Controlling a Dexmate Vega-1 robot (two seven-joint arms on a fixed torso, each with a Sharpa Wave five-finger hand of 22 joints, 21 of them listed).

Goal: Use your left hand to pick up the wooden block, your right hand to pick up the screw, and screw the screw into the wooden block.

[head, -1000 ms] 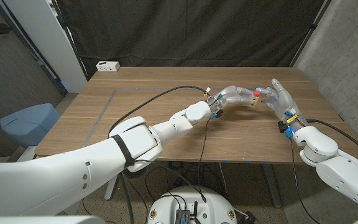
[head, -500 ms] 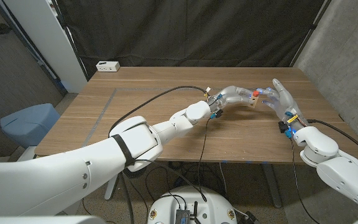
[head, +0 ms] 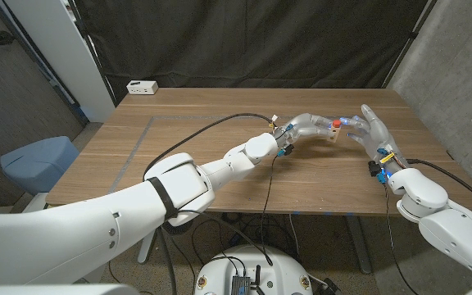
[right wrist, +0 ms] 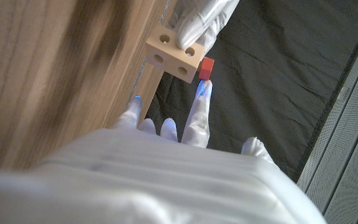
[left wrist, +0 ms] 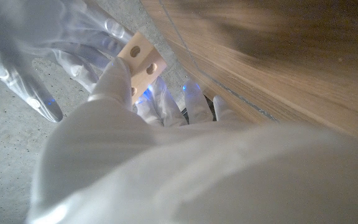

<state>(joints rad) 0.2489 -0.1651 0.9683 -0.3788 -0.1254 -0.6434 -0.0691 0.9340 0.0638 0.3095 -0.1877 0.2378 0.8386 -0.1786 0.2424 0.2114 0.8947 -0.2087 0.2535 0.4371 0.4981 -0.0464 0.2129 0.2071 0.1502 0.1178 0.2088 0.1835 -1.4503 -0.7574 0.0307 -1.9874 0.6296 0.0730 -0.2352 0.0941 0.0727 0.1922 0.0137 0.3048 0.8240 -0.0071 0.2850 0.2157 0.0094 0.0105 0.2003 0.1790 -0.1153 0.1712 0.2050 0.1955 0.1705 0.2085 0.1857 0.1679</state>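
A wooden table (head: 179, 156) stands before a black curtain (head: 252, 41), with a concrete wall on the right and a small white power strip (head: 142, 87) at the table's far left corner; a blue chair (head: 38, 160) sits beside the table on the left. The left hand (head: 311, 125) reaches across to the right half of the table and holds the wooden block (head: 334, 131) in its fingers, raised above the tabletop; the right wrist view shows the block (right wrist: 174, 53) as a pale oblong block with round holes in its faces, gripped from its far side. The red-headed screw (head: 336, 124) sits at the block's top; in the right wrist view it (right wrist: 206, 68) juts from one face. The right hand (head: 370, 131) stands close beside the block, fingers spread wide; one fingertip (right wrist: 202, 90) touches the screw's head, and whether it is pinched I cannot tell.
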